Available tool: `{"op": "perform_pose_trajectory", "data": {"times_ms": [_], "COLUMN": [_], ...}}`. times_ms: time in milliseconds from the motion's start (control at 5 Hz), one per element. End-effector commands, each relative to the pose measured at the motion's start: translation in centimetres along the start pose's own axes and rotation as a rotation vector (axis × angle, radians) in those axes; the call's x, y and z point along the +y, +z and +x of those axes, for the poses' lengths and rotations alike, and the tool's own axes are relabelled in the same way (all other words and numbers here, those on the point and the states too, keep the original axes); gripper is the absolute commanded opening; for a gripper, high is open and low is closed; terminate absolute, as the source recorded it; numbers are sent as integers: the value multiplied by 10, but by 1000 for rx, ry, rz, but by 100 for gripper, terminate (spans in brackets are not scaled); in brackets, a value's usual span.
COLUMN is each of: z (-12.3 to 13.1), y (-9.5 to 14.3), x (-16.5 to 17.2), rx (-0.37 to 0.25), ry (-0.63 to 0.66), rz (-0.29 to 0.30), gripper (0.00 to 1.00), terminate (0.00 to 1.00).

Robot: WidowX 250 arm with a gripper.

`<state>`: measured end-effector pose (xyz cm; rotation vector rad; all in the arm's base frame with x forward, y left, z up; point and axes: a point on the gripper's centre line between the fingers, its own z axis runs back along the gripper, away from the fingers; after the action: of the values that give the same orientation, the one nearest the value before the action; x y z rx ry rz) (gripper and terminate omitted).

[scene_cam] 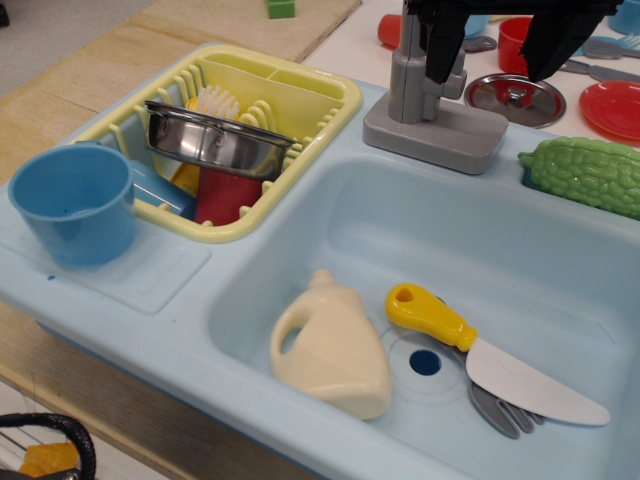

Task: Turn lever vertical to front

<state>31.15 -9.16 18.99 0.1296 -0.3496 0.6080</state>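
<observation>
The grey toy faucet (410,85) stands on its rectangular base (435,135) at the back rim of the light blue sink (300,230). Its lever does not show clearly: the top of the column is cut off by the frame edge and covered by my black gripper. My gripper (495,70) comes down from the top edge with its jaws wide apart. Its left finger (447,50) is against the right side of the faucet column. Its right finger (555,40) hangs above the round silver lid (515,98). Nothing is between the fingers.
In the basin lie a cream jug bottle (335,350), a yellow-handled knife (480,350) and a grey fork (500,408). A yellow dish rack (320,110) holds a steel bowl (215,140). A blue cup (72,200) stands left, a green vegetable (585,172) right, red dishes (615,108) behind.
</observation>
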Motion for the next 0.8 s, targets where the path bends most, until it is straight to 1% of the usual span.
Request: {"op": "perform_pose_trajectory", "data": {"times_ms": [0, 200, 400, 600], "z": [0, 11, 22, 28], "y": [0, -3, -11, -17], "x": [0, -3, -8, -9], "rx": [0, -12, -24, -52], "ry": [0, -5, -35, -59], "rz": [0, -1, -21, -51], "gripper": [100, 100, 100, 100], "terminate": [0, 0, 0, 0]}}
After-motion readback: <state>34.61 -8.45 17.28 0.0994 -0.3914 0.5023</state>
